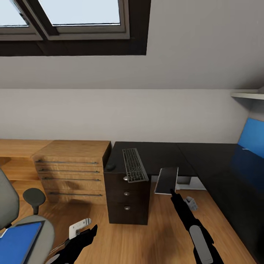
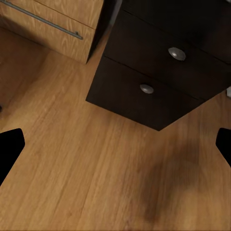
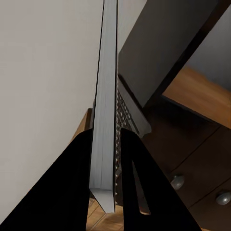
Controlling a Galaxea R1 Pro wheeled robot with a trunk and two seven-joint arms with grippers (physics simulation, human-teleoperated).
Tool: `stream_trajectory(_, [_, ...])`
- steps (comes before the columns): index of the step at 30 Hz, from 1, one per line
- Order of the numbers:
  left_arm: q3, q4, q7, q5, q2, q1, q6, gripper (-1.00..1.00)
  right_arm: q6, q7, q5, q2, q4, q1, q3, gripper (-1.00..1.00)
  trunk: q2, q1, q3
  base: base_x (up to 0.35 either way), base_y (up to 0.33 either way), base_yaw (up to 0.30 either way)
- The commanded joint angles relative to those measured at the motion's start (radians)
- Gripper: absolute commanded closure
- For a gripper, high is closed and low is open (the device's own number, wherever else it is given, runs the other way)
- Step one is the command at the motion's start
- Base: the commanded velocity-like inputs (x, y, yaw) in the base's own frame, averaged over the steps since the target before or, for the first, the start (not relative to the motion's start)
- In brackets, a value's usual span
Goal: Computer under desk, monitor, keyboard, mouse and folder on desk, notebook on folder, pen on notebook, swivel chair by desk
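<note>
The right gripper (image 1: 173, 191) is clamped on the notebook (image 1: 167, 180), holding it out over the floor (image 1: 146, 238) just off the desk (image 1: 205, 161) edge — in the right wrist view the book (image 3: 105, 96) stands edge-on between the two fingers (image 3: 132, 178). The keyboard (image 1: 134, 164) lies on the desk at about 11 o'clock from the notebook, its near end overhanging the dark drawers (image 1: 126, 200). The mouse (image 1: 110, 167) sits at the keyboard's 9 o'clock. The left gripper (image 1: 86, 234) hangs low with its fingers apart, nothing between them. At 8 o'clock, the folder (image 1: 18, 244) lies on the chair (image 1: 7, 198) seat. A wooden chest (image 1: 71, 172) stands beside the desk.
</note>
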Motion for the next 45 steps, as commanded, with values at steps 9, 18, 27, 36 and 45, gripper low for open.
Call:
stream_trajectory(9, [-0.002, -0.002, 0.008, 0.009, 0.001, 0.000, 0.001, -1.00, 0.010, 0.005, -0.012, -0.002, 0.001, 0.000, -0.016, 1.00, -0.001, 0.000, -0.001, 0.253, 0.000, 0.000])
stream_trajectory(18, [-0.002, -0.002, 0.009, 0.009, 0.000, 0.000, 0.001, -1.00, 0.059, 0.003, -0.014, -0.030, 0.006, -0.001, -0.070, 1.00, -0.001, 0.000, -0.001, 0.325, 0.000, 0.000])
stream_trajectory(27, [-0.026, -0.002, 0.012, 0.009, 0.000, 0.000, 0.001, -1.00, 0.313, 0.002, -0.249, -0.098, 0.032, -0.001, -0.139, 1.00, -0.001, 0.000, -0.001, 0.286, 0.000, 0.000])
stream_trajectory(36, [-0.029, -0.002, 0.010, 0.009, 0.000, 0.000, 0.001, -1.00, 0.356, 0.003, -0.319, -0.128, 0.064, -0.001, -0.139, 1.00, -0.001, 0.000, -0.001, 0.128, 0.000, 0.000])
stream_trajectory(45, [-0.082, -0.036, 0.009, 0.010, 0.000, 0.000, 0.001, -1.00, 0.369, 0.004, -0.344, -0.126, 0.066, -0.001, -0.140, 1.00, -0.001, 0.000, -0.001, 0.100, 0.000, 0.000])
